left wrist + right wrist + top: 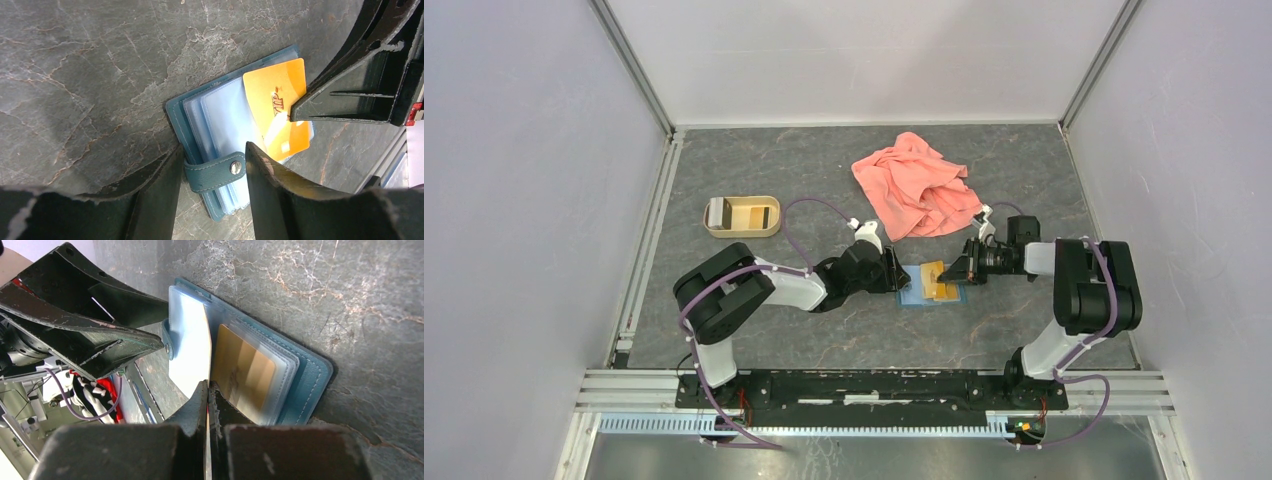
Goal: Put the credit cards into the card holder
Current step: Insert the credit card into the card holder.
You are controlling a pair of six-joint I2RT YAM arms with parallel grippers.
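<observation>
The card holder [911, 298] lies open about midway across the surface, closer to the near edge than the far one. Our left tool [212, 161] stands half open, astride the snap strap [215, 173], gripping nothing. Our right tool [207, 387] is closed on an orange credit card [272, 97], which is slanted over the clear sleeves [225, 115]. Another tan card [245, 372] sits inside a sleeve.

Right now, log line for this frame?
left gripper: open, straddling snap strap | right gripper: shut on orange card | card over open card holder
</observation>
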